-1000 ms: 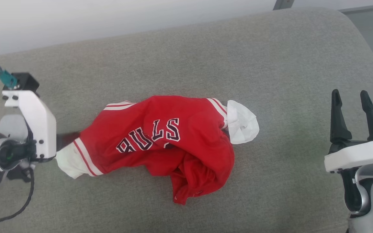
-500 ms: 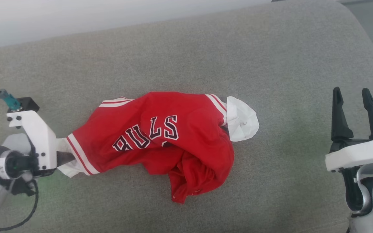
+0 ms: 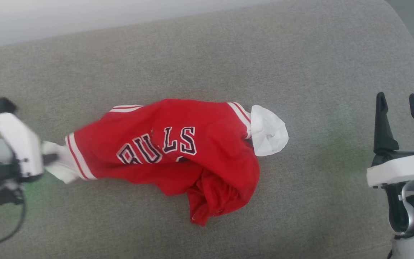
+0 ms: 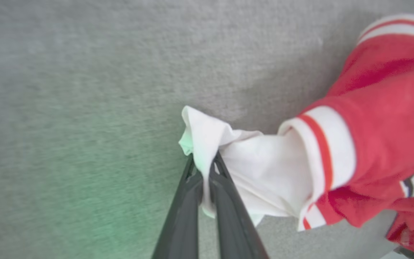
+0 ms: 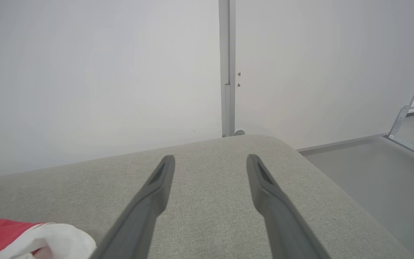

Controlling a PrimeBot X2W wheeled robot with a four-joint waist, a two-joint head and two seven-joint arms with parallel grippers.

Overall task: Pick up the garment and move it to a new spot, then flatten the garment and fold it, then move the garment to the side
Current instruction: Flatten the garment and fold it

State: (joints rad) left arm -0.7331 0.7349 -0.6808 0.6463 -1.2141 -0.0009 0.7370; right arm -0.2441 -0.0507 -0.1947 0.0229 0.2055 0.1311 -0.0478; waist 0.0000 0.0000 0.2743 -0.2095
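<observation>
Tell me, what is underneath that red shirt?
The garment lies on the grey cushion, which shows all around it. Anything beneath its bunched folds is covered and cannot be seen.

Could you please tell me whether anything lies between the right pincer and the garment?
Nothing visible does. Just grey cushion separates the open right pincer from the nearer white sleeve of the garment. The left pincer is shut on the opposite white sleeve.

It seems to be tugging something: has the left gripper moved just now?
Yes: the left gripper slid leftward, stretching the jersey, whose right white sleeve stayed put.
</observation>
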